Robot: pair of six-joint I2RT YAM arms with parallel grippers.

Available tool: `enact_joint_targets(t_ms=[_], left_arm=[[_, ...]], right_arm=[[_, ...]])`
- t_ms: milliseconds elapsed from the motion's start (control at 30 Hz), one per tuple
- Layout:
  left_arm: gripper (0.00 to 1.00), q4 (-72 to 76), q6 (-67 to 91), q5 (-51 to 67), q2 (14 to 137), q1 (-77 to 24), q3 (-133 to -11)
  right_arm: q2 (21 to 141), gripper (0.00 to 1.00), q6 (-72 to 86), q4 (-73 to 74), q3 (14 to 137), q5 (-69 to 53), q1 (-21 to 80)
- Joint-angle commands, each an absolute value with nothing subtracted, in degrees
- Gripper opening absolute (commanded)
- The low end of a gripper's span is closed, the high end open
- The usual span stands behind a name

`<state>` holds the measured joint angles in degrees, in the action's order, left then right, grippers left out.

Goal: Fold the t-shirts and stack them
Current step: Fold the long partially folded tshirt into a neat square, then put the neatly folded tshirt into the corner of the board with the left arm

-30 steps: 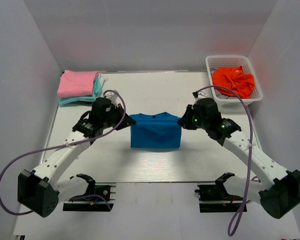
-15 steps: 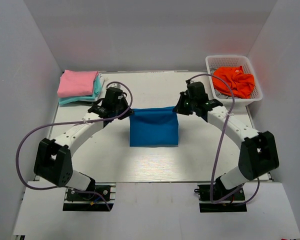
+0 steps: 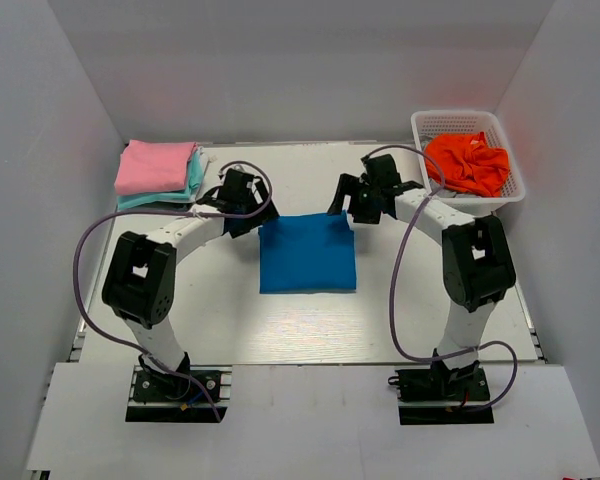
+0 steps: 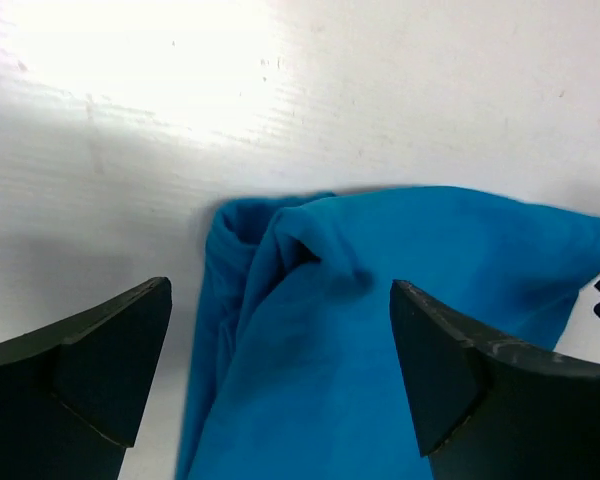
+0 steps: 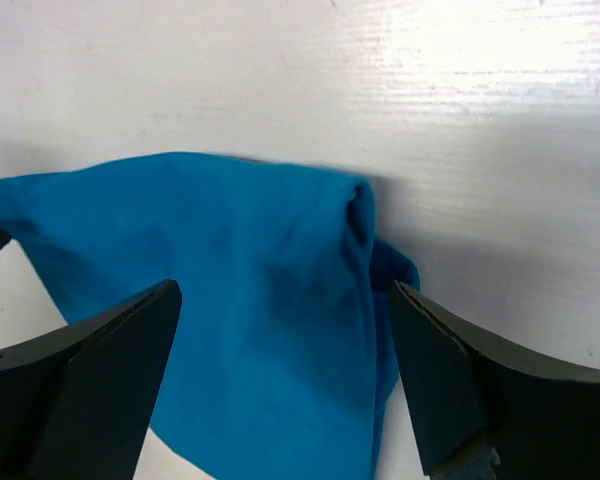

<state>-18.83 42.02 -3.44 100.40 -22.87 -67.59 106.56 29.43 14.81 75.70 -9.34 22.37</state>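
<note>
Shirt, bright blue [image 3: 308, 253], lies folded into a rough square flat on the white table [image 3: 300, 330], its far edge a little rumpled.

Left gripper [image 3: 250, 215] sits at the blue shirt's far-left corner. In the left wrist view its dark fingers [image 4: 90, 360] are spread wide, the bunched corner of cloth lying loose between them, gripped by neither.

Right gripper [image 3: 350, 205] sits at the blue shirt's far-right corner. Its fingers [image 5: 460, 380] are likewise spread wide, with the folded corner of cloth free in the gap.

Beyond the blue shirt and to its left, a pink shirt [image 3: 156, 165] lies folded on top of a pale teal shirt [image 3: 194, 180], the teal edge showing along the pink one's right and near sides.

Beyond the blue shirt and to its right, a white lattice basket [image 3: 460, 122] stands with an orange-red shirt [image 3: 467, 162] heaped loosely inside it, unfolded.

Purple cables loop from both arms — one on each side of the blue shirt.
</note>
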Motion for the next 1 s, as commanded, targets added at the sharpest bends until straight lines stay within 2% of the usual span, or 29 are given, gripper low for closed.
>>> enact_joint_targets(t_ms=[0, 100, 200, 300, 433, 533, 567, 667, 900, 933, 967], left_arm=[[1.0, -16.8, 38.1, -3.6, 99.0, -22.2, -70.8], [1.0, -14.9, 35.2, 1.4, 97.4, -22.2, -66.9], [1.0, -14.2, 31.7, 4.5, 95.9, -23.5, -62.6], [1.0, -13.5, 29.3, 9.2, 95.9, -24.0, -59.2], [1.0, -13.5, 28.2, 8.5, 95.9, -24.0, -57.7], [0.91, -14.2, 26.9, 8.0, 98.3, -25.2, -57.1], [0.85, -14.2, 26.2, 8.0, 99.1, -25.2, -57.7], [0.77, -16.9, 26.2, 3.4, 102.3, -26.4, -58.3], [0.61, -19.3, 26.2, 0.9, 108.4, -28.2, -60.0], [0.57, -19.9, 25.6, 0.9, 109.2, -28.7, -61.1], [0.43, -20.7, 25.6, 0.9, 109.8, -28.7, -61.6]], right_arm=[[105.6, 0.9, 27.5, 12.3, 79.7, -12.6, 22.0], [101.5, 0.9, 27.8, 10.0, 75.1, -13.4, 22.1], [95.5, 0.9, 28.6, 8.0, 64.2, -11.5, 22.1], [90.4, 0.9, 28.6, 8.5, 61.3, -9.7, 22.1], [84.8, 0.9, 29.4, 9.1, 56.6, -8.5, 22.0], [81.9, 0.9, 30.0, 9.4, 54.1, -7.7, 22.1], [81.6, 0.9, 29.9, 9.6, 53.9, -7.1, 22.1], [79.8, 0.9, 29.9, 10.2, 53.0, -6.1, 22.0], [75.5, 0.9, 29.5, 11.2, 50.5, -2.6, 21.9], [75.0, 0.9, 29.4, 12.0, 50.4, -1.6, 22.0], [74.6, 0.9, 29.2, 12.0, 49.9, -0.5, 21.9]])
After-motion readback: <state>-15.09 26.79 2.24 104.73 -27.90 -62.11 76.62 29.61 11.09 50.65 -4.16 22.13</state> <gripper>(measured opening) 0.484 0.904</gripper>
